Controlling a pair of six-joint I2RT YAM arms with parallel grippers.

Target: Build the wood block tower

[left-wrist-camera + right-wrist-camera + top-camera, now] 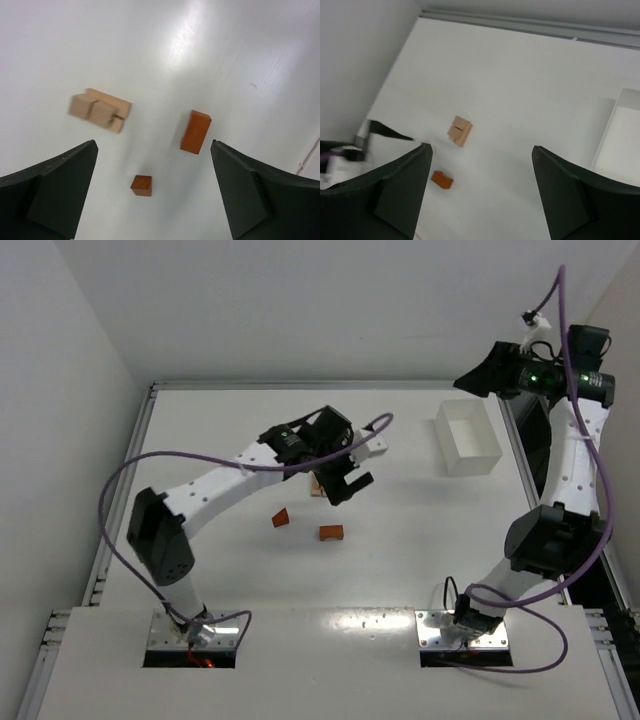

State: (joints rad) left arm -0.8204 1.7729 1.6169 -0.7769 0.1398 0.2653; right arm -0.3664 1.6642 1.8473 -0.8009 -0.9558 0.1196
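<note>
A small cluster of pale tan wooden blocks (pixel 100 110) lies on the white table (pixel 220 420) near its middle, the pieces pressed against each other. The left wrist view blurs them, so the number of pieces is hard to tell; there seems to be a longer bar with two cubes against it. From the overhead camera the left arm covers most of this cluster, leaving only a tan sliver showing.

A reddish-brown wooden bar (pixel 195 131) lies flat, apart from the tan pieces. A reddish-brown wooden triangular block sits on its own nearer the arm bases. In the right wrist view, of the blocks, only the bar and the tan cluster appear.

The left gripper (pixel 153 150) hangs above the blocks with its fingers spread wide and nothing between them. The right gripper (pixel 480 155) is held high at the far right, also spread wide and empty. The white rectangular tray (pixel 468 437) stands at the far right of the table, cut off by the frame edge in the right wrist view.
</note>
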